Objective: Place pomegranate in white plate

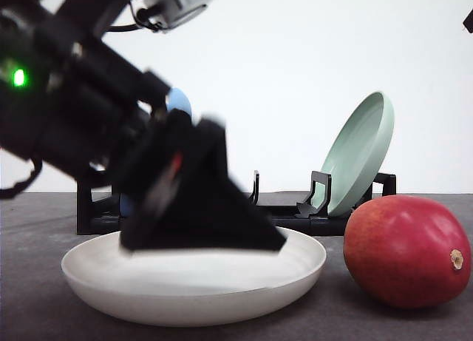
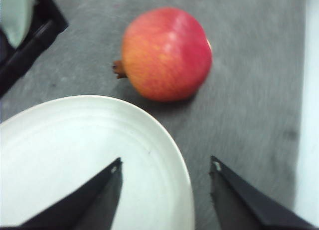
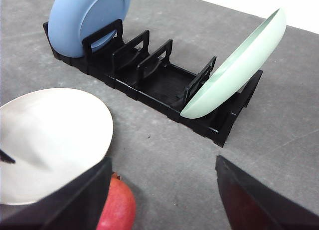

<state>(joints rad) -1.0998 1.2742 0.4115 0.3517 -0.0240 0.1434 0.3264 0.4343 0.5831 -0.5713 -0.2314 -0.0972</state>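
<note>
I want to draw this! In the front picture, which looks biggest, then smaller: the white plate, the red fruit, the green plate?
1. Wide, shallow round white plate
2. Glossy red rounded pomegranate
3. Pale green round plate leaning in the black rack; it sits farther back, so it may really be bigger.

We've got the white plate (image 1: 194, 282) sitting at the front of the table (image 1: 37, 296); the pomegranate (image 1: 406, 251) lies just right of it, apart from the rim; the rack (image 1: 295, 215) runs behind both, with one plate (image 1: 360, 152) leaning in its right end and another (image 3: 87, 18) at its left; the left gripper (image 1: 203, 234) hangs over the white plate.
</note>
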